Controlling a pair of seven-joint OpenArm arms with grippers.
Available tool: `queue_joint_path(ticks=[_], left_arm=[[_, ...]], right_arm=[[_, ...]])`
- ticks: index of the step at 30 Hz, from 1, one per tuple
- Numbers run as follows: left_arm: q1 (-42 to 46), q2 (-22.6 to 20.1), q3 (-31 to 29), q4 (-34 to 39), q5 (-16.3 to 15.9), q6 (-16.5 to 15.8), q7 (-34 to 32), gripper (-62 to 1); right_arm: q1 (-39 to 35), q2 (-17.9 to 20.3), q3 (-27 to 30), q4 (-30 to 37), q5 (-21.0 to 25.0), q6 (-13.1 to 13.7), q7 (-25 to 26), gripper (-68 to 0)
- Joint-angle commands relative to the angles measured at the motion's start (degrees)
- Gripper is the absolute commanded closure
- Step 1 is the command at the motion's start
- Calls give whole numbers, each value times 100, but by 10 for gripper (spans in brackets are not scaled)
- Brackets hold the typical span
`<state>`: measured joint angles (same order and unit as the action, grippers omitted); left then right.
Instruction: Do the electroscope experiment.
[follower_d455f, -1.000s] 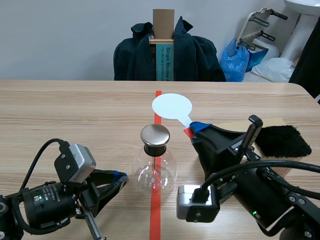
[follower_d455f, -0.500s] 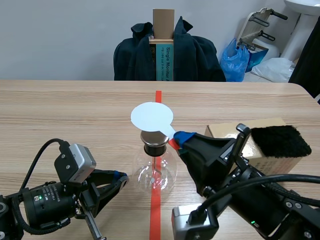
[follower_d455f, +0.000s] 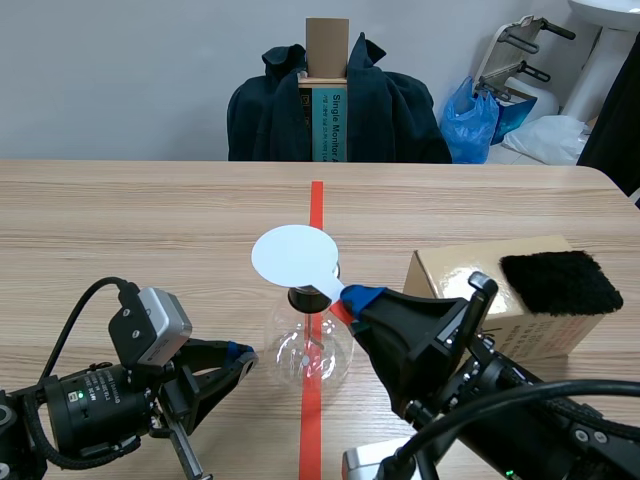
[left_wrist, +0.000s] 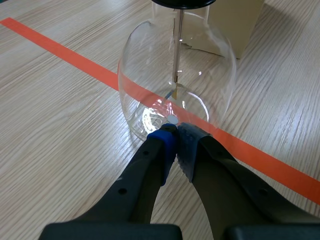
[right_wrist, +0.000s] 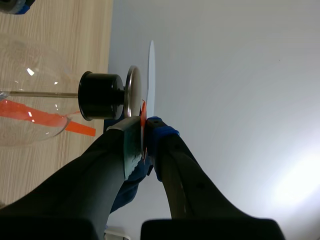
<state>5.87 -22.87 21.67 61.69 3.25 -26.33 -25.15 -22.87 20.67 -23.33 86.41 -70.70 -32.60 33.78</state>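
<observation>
Right wrist view is showing you a gap the scene view is hiding: right gripper (right_wrist: 144, 125) is pinching the disc (right_wrist: 151, 75) just clear of the cap (right_wrist: 133, 90), left gripper (left_wrist: 175, 132) is sitting pressed together beside the flask (left_wrist: 150, 75).

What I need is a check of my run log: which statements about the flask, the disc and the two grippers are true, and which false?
1. The right gripper holds the white disc over the metal cap of the flask. True.
2. The left gripper is open around the flask. False: its fingers are shut, tips by the flask's base.
3. The black pad lies on the cardboard box. True.
4. The flask lies on its side. False: it stands upright on the orange tape line.
</observation>
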Motion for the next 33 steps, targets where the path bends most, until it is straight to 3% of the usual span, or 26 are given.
queue_joint_path(ticks=[1, 8, 23, 33], left_arm=[[-17, 13, -31, 87, -39, 15, -76, -27], [-17, 13, -31, 87, -39, 15, -76, -27], [-17, 13, -31, 87, -39, 15, -76, -27], [-17, 13, -31, 87, -39, 15, -76, -27]], right_arm=[[11, 79, 44, 46, 37, -83, -22, -6], [-17, 79, 44, 46, 37, -83, -184, -6], [-17, 76, 46, 46, 39, -81, -1709, -7], [-17, 76, 55, 46, 39, -81, -2260, -7]])
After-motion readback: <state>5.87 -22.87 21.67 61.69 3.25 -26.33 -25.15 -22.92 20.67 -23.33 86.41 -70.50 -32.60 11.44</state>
